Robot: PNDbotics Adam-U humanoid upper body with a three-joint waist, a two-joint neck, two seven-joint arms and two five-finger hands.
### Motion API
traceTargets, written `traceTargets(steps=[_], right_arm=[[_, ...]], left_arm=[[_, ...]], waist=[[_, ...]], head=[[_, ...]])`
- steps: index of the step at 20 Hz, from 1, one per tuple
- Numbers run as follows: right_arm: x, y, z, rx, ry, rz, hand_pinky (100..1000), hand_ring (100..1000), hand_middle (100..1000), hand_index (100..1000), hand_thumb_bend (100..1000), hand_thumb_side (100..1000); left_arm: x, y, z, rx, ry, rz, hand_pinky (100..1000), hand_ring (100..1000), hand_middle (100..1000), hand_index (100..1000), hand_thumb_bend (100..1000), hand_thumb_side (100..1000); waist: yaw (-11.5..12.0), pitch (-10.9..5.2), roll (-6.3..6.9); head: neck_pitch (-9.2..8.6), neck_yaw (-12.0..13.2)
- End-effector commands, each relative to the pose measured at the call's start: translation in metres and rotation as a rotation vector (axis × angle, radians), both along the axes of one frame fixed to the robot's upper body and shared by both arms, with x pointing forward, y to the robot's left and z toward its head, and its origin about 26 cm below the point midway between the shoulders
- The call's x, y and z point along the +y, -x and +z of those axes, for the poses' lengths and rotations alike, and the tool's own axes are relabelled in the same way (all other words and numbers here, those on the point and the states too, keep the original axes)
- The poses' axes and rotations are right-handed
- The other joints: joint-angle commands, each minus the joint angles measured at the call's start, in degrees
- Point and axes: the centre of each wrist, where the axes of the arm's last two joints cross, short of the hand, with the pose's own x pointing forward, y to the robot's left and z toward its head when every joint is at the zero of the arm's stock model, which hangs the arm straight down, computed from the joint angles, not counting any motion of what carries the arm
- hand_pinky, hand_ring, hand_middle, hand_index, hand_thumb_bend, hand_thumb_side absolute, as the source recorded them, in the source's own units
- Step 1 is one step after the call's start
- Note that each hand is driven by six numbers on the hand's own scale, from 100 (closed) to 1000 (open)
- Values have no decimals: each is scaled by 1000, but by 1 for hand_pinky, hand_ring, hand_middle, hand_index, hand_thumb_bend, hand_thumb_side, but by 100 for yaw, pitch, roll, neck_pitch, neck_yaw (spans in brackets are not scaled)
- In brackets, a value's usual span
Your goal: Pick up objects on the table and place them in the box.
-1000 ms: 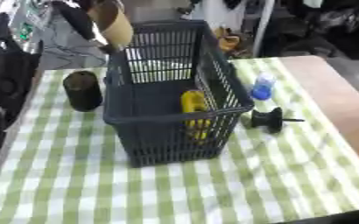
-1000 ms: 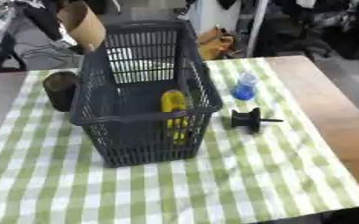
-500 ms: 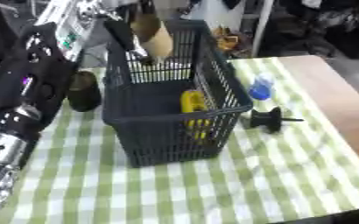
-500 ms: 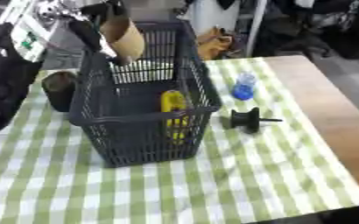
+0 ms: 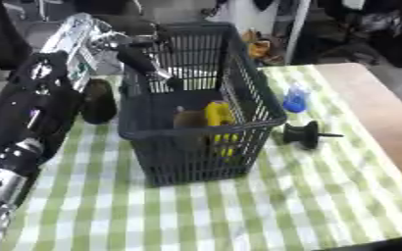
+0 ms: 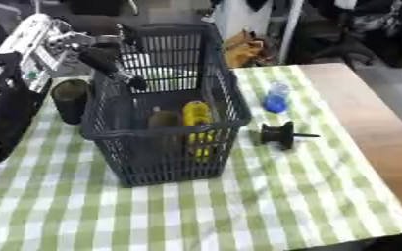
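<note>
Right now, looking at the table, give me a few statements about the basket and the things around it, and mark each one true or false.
1. A yellow object lies inside the dark basket. True.
2. The blue bottle is inside the basket. False: it stands on the checked cloth to the basket's right.
3. The left hand is over the basket's far left rim. True.
4. The black spool-shaped object rests on the bare wooden part of the table. False: it lies on the cloth, right of the basket.
5. A dark cylinder stands left of the basket, outside it. True.
</note>
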Motion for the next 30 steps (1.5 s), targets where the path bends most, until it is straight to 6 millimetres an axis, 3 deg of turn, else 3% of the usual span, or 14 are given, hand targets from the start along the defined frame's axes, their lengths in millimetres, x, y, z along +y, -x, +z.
traceTargets(steps=[1, 2, 6, 14, 19, 25, 30], right_arm=[[-5, 1, 8, -21, 8, -12, 613, 761, 741, 968, 114, 743], [-5, 1, 8, -21, 8, -14, 613, 761, 741, 968, 114, 743], [-7, 1, 8, -23, 9, -22, 613, 761, 741, 969, 115, 741], [-9, 2, 9, -27, 13, -34, 612, 761, 741, 969, 117, 741], [-10, 2, 9, -28, 14, -38, 612, 761, 740, 969, 116, 740], [-10, 2, 10, -30, 15, -38, 613, 761, 741, 969, 116, 740], [-10, 2, 10, -30, 16, -38, 613, 761, 741, 969, 116, 739]], left_arm=[[54, 15, 44, -264, 242, 171, 745, 747, 809, 843, 651, 918], [69, 21, 50, -354, 336, 247, 714, 726, 790, 837, 610, 882], [112, 41, 54, -571, 550, 469, 675, 692, 763, 830, 584, 863], [168, 78, 29, -627, 606, 643, 650, 652, 734, 823, 663, 806], [181, 90, 14, -616, 624, 697, 645, 647, 729, 821, 665, 805], [184, 95, 3, -595, 656, 701, 636, 635, 722, 820, 656, 806], [181, 94, 0, -584, 667, 684, 631, 632, 719, 816, 670, 797]], waist=[[31, -131, -60], [46, -129, -58], [75, -107, -37], [136, -59, 14], [161, -43, 26], [172, -30, 41], [160, -25, 38]], head=[[26, -50], [26, -53], [26, -60], [26, 115], [26, 191], [26, 489], [26, 462]])
